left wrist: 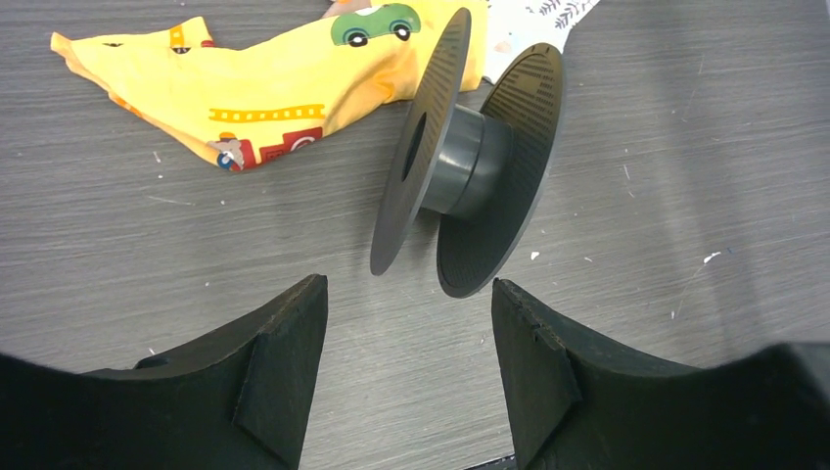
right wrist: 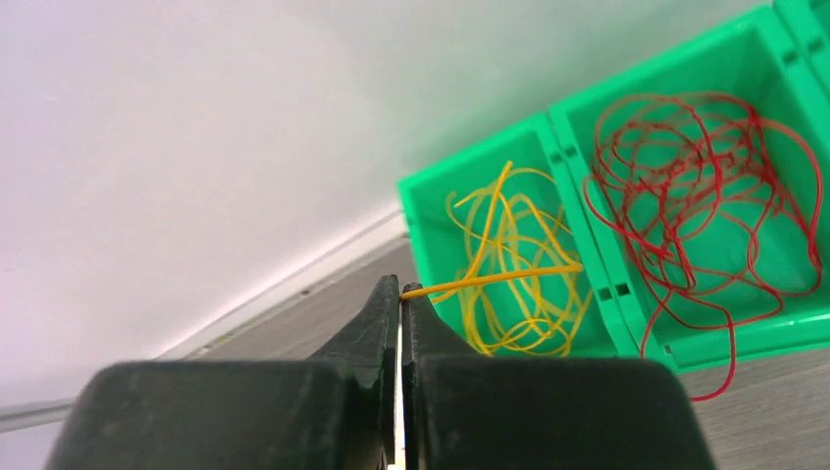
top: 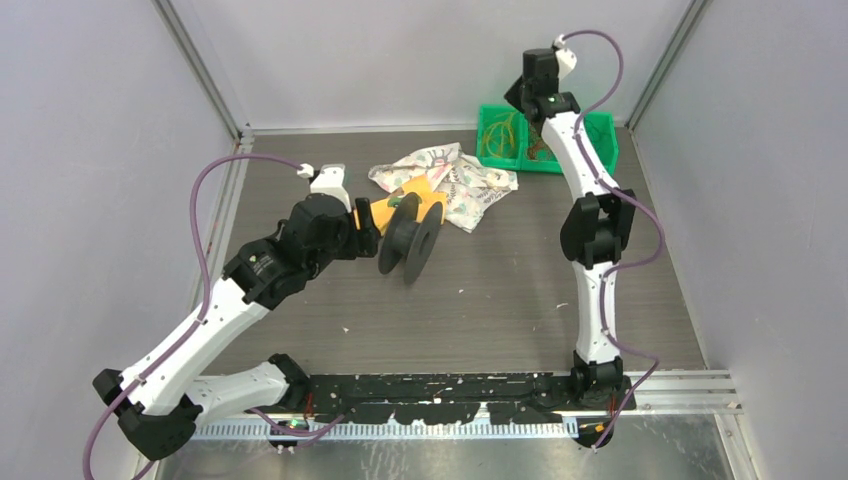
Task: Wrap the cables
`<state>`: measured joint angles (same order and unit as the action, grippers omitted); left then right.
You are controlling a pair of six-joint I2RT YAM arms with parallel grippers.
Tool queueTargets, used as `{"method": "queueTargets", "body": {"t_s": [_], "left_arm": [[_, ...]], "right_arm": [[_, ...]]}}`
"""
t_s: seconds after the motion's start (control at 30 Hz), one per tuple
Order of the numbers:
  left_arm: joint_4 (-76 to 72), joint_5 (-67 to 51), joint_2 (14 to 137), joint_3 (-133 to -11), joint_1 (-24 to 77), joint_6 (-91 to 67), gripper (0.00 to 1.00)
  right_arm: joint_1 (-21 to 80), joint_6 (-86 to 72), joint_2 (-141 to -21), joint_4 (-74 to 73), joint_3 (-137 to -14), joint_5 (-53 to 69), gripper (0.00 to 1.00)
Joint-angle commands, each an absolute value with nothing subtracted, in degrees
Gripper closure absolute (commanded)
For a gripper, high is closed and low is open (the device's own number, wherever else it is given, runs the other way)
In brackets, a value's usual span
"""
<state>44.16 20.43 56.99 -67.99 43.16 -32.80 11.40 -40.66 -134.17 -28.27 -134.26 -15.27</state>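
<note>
The right hand is clamped on the tip of a yellow cable, probably light, floppy and tangle-prone, above the far-right corner.

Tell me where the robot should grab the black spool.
Probably the near disc at its rim, from the left, with the open left pincer. The spool stands on edge, that disc edge-on to it, so a finger could enter the gap by the grey hub.

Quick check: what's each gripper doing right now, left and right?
Left gripper: open, empty, facing the black spool.
Right gripper: shut on a yellow cable running into the green bin.
</note>
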Motion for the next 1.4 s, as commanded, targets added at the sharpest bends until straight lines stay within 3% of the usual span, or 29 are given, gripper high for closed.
{"method": "queueTargets", "body": {"t_s": [0.0, 0.2, 0.47, 0.67, 0.8, 1.07, 1.17, 1.37], "left_arm": [[40.8, 19.0, 56.7, -68.3, 43.2, -33.0, 0.36], [39.5, 19.4, 56.5, -68.9, 43.2, -32.3, 0.29], [36.3, 18.3, 58.4, -72.1, 43.2, -27.5, 0.27], [32.6, 15.9, 60.6, -74.1, 43.1, -24.8, 0.21], [31.3, 15.7, 62.2, -75.2, 43.0, -23.4, 0.21], [31.6, 17.0, 63.6, -76.5, 42.2, -22.3, 0.23], [31.7, 15.6, 64.6, -76.5, 42.1, -22.4, 0.23], [30.6, 11.9, 67.6, -76.5, 42.1, -25.4, 0.24]], "right_arm": [[11.4, -37.6, -127.9, -27.4, -138.4, -11.9, 0.99], [11.6, -36.1, -119.4, -29.6, -140.7, -6.8, 1.0], [12.0, -33.9, -103.3, -32.7, -139.7, 0.8, 0.99], [12.3, -33.5, -90.4, -33.8, -131.1, 7.9, 1.0], [12.9, -33.1, -83.5, -36.8, -128.4, 11.7, 0.99], [13.2, -33.0, -66.6, -40.6, -110.1, 13.6, 0.99], [13.2, -31.3, -66.0, -44.8, -115.1, 12.7, 0.99], [13.2, -30.6, -75.4, -46.4, -140.3, 12.2, 0.99]]}}
